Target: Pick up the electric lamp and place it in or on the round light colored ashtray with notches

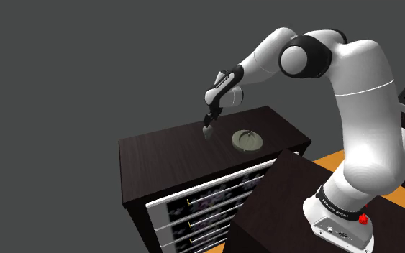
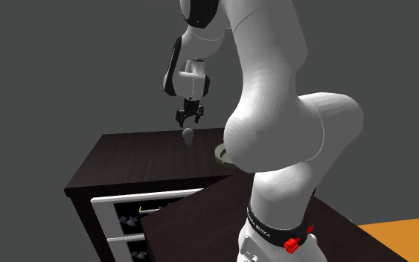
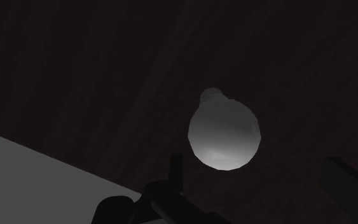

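The lamp [image 3: 224, 133] is a small round grey light bulb. It sits on the dark top of a chest of drawers [image 1: 157, 154], near the back edge, with its narrow end pointing away from the gripper. The black gripper [image 1: 211, 119] hangs right above the bulb and points down at it. In the wrist view its two fingers [image 3: 175, 170] stand wide apart, so the gripper is let go and holds nothing. The bulb is between and below the fingers, and they do not touch it. The round pale ashtray [image 1: 247, 139] with notches in its rim sits on the same top, near the bulb, on the side closer to the robot's stand [image 1: 280, 198]. The drawers have white fronts.
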Motion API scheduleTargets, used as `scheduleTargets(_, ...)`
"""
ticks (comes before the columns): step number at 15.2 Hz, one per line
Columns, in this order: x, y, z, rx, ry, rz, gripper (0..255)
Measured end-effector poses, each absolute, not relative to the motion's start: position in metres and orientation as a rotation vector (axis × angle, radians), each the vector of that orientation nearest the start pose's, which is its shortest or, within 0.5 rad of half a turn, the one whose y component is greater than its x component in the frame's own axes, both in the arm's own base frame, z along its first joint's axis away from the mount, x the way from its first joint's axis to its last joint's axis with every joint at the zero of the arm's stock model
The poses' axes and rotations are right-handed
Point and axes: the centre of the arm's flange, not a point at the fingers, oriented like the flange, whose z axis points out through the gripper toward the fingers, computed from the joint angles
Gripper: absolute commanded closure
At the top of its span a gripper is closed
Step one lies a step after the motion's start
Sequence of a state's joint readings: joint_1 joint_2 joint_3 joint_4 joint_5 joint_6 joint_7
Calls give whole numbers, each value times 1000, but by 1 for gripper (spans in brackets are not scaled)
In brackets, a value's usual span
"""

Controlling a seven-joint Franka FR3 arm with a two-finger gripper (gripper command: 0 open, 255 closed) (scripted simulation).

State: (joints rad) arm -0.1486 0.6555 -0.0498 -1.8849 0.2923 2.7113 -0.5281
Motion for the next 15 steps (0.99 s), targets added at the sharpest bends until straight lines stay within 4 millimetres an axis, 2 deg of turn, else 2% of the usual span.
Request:
scheduleTargets(3,643,-139,149,-3072,-127,-318,0)
scheduleTargets(9,650,-138,119,-3071,-126,-320,0)
scheduleTargets(15,652,-138,115,-3071,-126,-320,0)
